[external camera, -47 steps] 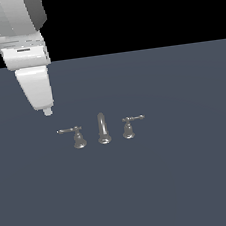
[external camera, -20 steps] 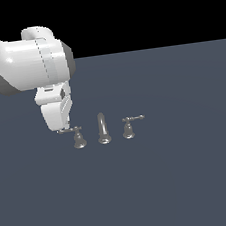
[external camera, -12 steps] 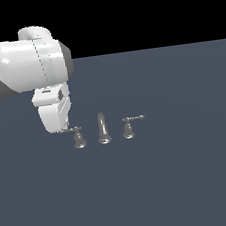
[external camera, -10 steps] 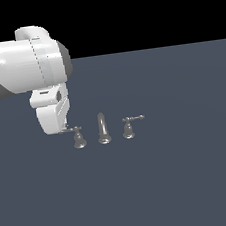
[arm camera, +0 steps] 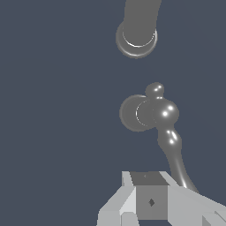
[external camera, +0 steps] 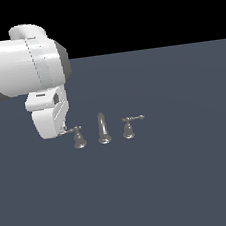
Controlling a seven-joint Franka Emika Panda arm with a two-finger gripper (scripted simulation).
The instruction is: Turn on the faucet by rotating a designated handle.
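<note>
The faucet is a small grey metal three-piece set on the dark surface: an upright spout (external camera: 103,129) between two lever handles. The handle (external camera: 78,137) is the one at the exterior view's left, with its thin lever pointing left. The twin handle (external camera: 128,128) stands at the right. My gripper (external camera: 62,133) is down at the tip of the handle's lever, and its fingers look shut. In the wrist view the gripper (arm camera: 151,201) sits beside the lever's end; the handle (arm camera: 164,118) and the spout (arm camera: 137,32) lie beyond it. Whether it touches the lever is unclear.
The white arm (external camera: 29,70) fills the exterior view's upper left, above the handle. The flat dark grey surface (external camera: 184,176) spreads around the faucet. A black background lies beyond its far edge.
The gripper has come down from above to the tip of the left lever, then drifted slightly left and lower. The lever has begun to turn; the other pieces look unmoved.
</note>
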